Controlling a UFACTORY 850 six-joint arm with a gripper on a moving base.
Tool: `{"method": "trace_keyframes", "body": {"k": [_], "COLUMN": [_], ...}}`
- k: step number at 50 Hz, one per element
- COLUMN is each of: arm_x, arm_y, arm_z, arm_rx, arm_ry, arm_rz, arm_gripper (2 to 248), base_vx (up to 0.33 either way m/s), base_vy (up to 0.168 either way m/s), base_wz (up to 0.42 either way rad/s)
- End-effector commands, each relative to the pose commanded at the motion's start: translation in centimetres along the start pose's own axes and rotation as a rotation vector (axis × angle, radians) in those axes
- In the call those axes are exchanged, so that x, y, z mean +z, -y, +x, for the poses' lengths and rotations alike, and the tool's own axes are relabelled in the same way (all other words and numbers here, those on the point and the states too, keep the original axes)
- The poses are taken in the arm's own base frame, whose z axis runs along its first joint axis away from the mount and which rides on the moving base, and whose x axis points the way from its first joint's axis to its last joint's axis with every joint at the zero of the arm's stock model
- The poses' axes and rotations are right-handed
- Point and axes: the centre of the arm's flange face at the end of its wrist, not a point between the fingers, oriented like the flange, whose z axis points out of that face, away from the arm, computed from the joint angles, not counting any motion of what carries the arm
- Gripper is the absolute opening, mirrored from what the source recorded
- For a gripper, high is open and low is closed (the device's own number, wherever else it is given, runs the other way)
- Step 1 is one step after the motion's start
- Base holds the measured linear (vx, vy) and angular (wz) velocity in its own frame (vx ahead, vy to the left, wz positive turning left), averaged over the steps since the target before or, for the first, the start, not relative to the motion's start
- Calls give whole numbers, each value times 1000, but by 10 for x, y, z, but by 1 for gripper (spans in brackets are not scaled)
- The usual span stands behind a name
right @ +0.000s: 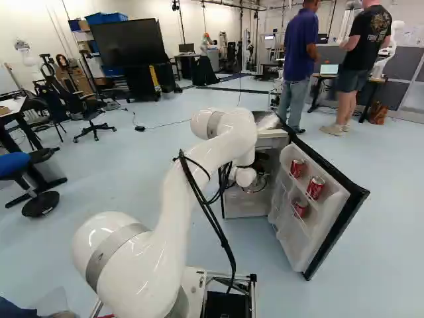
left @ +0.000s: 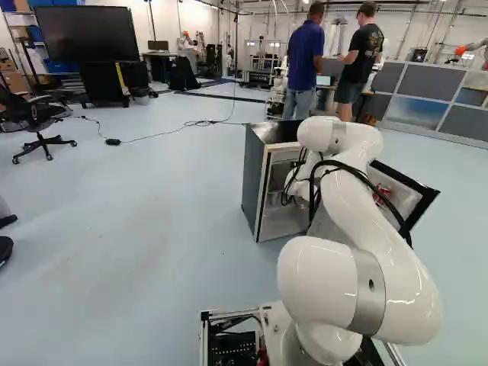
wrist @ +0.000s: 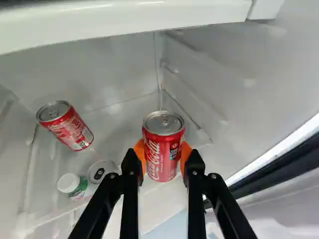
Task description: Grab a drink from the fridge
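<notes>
Now, the pincer (wrist: 163,155) is gripping one red can (wrist: 163,144) inside the fridge (left: 255,183), and its two orange pads (wrist: 140,153) are pressing the can from opposite sides. The white arm (right: 179,192) is reaching forward and bending into the fridge's open front. On the fridge's side, the door (right: 290,242) is standing open. Within the fridge, another red can (wrist: 67,127) is resting apart from the pincer, and some open room is lying between the two red cans.
</notes>
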Motion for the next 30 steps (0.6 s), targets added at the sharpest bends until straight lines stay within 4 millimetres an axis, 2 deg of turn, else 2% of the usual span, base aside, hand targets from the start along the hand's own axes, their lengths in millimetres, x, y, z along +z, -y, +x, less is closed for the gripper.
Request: {"method": "trace_keyframes", "body": {"k": [13,30], "arm_x": [-25,-68], "arm_y": [9,20], "arm_z": [-3,8], "arm_rx": [-2,-8], "arm_ry": [39,74], "arm_rz": [11,26], "arm_gripper": [91,91], "base_vx": [0,0], "base_vy": [0,0], "base_wz": [0,0]}}
